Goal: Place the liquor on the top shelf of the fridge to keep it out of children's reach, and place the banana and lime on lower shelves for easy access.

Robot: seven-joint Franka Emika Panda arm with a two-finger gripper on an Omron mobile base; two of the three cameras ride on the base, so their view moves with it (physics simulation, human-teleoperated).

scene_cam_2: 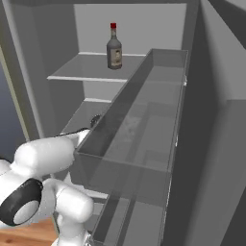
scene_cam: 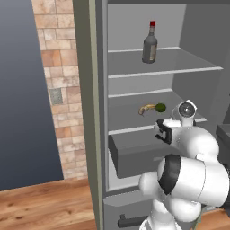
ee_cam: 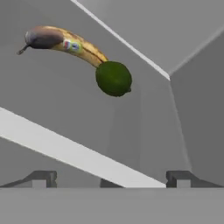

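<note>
Grey-brown glass, the squat liquor bottle (scene_cam: 150, 44) with red cap and pale label stands upright on the flat grey top shelf (scene_cam: 188, 68) of the tall grey fridge (scene_cam: 96, 90), upper centre of the left base view; in the right base view it appears upper centre as well (scene_cam_2: 114, 48). One shelf lower (scene_cam: 126, 108), the curved yellow-brown banana (scene_cam: 146, 108) and the small round dark green lime (scene_cam: 160, 107) lie touching at mid-frame. In the hand view, banana (ee_cam: 65, 43) and lime (ee_cam: 113, 78) occupy the upper left, lime against the banana's right end. The dark two-finger gripper (ee_cam: 111, 179) sits at the bottom edge, fingertips spread wide, holding nothing, well short of the fruit.
</note>
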